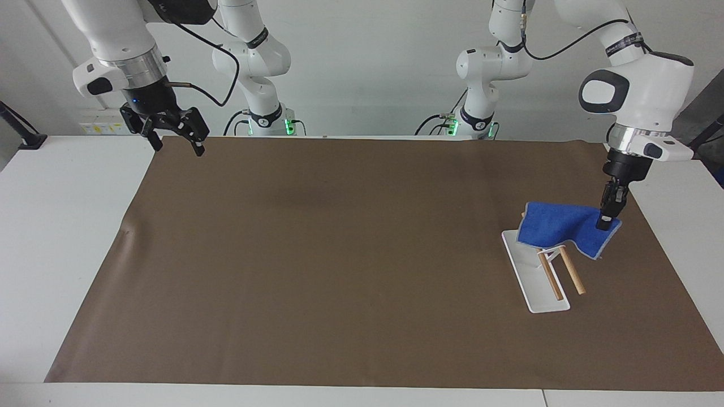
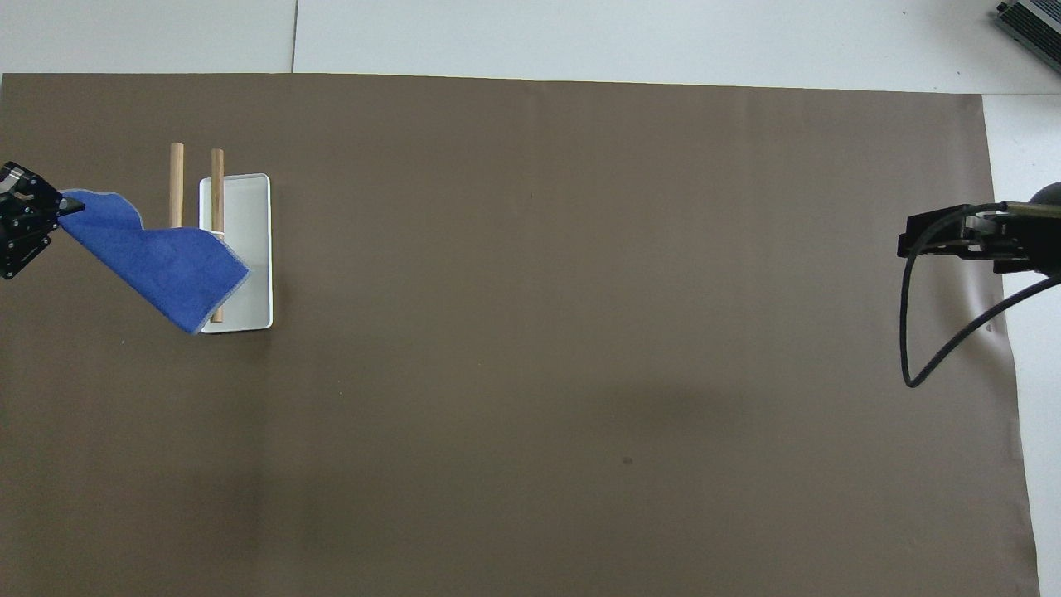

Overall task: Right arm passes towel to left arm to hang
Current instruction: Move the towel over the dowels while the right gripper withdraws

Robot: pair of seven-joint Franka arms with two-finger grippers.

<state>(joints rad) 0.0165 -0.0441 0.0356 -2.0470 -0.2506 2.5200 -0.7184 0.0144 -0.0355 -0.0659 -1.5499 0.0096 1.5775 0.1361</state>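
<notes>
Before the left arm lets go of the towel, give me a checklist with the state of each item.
1. Left end effector shut on a corner of the towel: ok.
2. Towel draped across both wooden rods: ok; it covers their ends nearer the robots.
3. Towel hanging evenly down both sides: cannot tell; the held corner is lifted, over the mat beside the white tray.
4. Rack upright, rods level on its stand: ok.
5. Right end effector open, empty and well away, over the mat's side edge at the right arm's end: ok.
6. Towel's free edge clear of the mat: cannot tell.
</notes>
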